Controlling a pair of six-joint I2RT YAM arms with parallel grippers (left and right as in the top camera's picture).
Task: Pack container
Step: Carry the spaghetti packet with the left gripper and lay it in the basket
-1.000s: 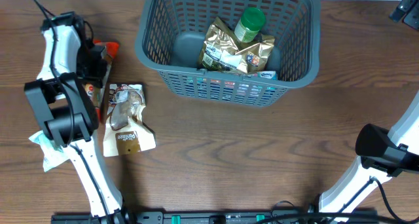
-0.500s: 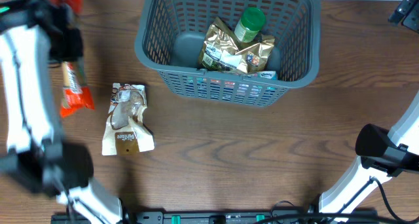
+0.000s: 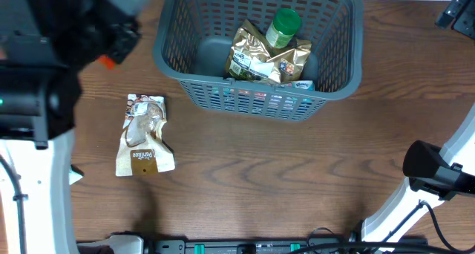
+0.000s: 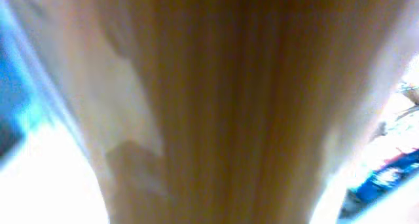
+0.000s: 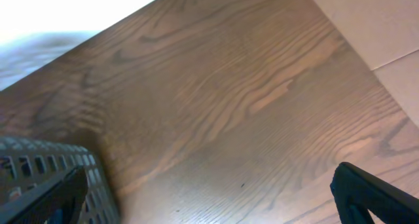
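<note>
The container (image 3: 167,57), a dark grey lattice basket, stands at the back centre and holds a gold pouch (image 3: 260,53) and a green-capped bottle (image 3: 283,25). My left gripper (image 3: 115,47) is raised high at the container's left, large and blurred. It is shut on an orange snack package (image 3: 109,62), of which only a corner peeks out. The left wrist view is a brown blur. My right gripper (image 5: 209,207) hangs open over bare table, with the container's corner (image 5: 39,165) at its left finger.
A clear bag with brown snacks (image 3: 142,135) lies on the table left of centre. A white and blue packet (image 3: 75,176) peeks out beside the left arm. The right arm's base (image 3: 430,168) stands at the front right.
The left arm has lifted the orange package off the table and swung it up and right, toward the container's left side. The right arm has not moved.
</note>
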